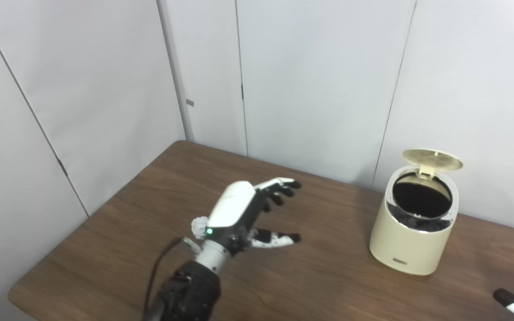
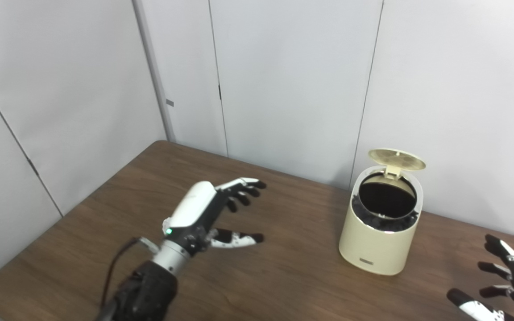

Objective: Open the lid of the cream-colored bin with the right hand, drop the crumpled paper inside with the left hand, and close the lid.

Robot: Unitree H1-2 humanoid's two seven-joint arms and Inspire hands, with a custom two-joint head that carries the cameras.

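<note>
The cream-colored bin [image 1: 411, 243] stands on the right side of the table, with its round lid [image 1: 432, 159] tipped up at the back and its dark inside showing. A small crumpled white paper [image 1: 200, 225] lies on the table, mostly hidden just behind the wrist of my left hand. My left hand [image 1: 239, 209] hovers above the table's middle left, open and empty, with its fingers pointing right toward the bin. My right hand [image 2: 502, 281] is open with its fingers spread, low at the bottom right and apart from the bin.
The brown wooden table [image 1: 319, 276] stands in a corner of white wall panels [image 1: 319, 80]. Its left edge and front left corner are in view. Bare tabletop lies between my left hand and the bin.
</note>
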